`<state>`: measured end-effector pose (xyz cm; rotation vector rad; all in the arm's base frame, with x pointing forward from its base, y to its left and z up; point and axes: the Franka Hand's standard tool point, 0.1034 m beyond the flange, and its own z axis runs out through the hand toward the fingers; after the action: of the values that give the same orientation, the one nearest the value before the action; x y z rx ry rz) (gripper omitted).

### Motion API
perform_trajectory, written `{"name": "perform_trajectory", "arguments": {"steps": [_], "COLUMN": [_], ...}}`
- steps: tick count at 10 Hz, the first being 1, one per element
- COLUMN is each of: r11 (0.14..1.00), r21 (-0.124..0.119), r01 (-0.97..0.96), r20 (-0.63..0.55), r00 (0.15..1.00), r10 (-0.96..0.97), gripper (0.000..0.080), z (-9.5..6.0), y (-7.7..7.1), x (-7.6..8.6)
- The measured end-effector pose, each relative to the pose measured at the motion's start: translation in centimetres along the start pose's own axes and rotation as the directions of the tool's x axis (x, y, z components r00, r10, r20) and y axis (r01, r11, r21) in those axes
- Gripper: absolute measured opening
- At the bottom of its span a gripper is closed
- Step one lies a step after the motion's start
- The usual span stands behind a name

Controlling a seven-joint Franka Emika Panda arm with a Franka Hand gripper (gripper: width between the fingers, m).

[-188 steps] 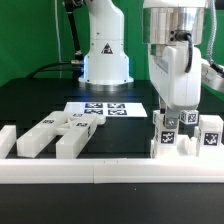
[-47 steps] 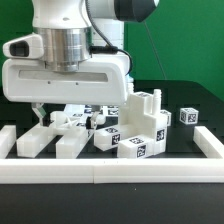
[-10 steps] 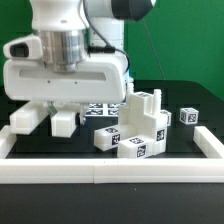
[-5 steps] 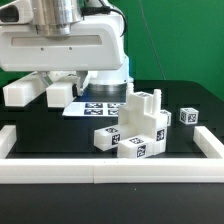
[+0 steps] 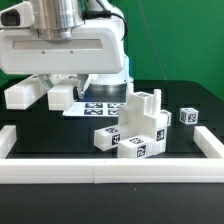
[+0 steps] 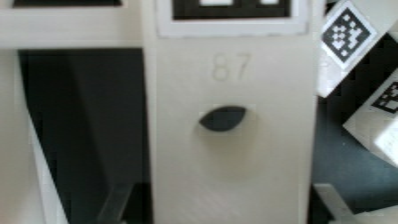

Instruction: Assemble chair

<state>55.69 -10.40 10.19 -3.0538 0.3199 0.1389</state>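
Halfway closed on a white chair part, gripper aloft over black table, toward exterior view's left. Lower down, resting on table: joined tagged chair blocks; small tagged cube apart, toward exterior view's right.

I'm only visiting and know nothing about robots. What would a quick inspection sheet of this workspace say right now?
Surface: black tabletop, fenced by long white border rails.
Job's things: a white plastic chair part with a round hole hangs off the table under the claw. A cluster of white tagged blocks and a small white tagged cube rest on the tabletop.
Clutter: nothing seen.
Grippers: claw shut on the raised chair part.
Cables: a thin dark line against the backdrop, possibly a cable.
Surroundings: flat white marker board on the tabletop, green backdrop behind.
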Motion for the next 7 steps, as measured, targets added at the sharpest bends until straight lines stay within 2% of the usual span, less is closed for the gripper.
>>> {"name": "perform_trajectory", "arguments": {"steps": [2, 4, 7], "r11": [1.000, 0.998, 0.997], "r21": [0.025, 0.047, 0.048], "r01": [-0.016, -0.040, -0.058], "r20": [0.004, 0.007, 0.008], "r00": [1.000, 0.999, 0.998], "r10": [0.016, 0.040, 0.058], "gripper": [0.0288, 0.0288, 0.0288], "z": [-2.5, -4.4, -4.4], "y": [0.1, -0.7, -0.8], "x": [-0.4, -0.8, -0.8]}}
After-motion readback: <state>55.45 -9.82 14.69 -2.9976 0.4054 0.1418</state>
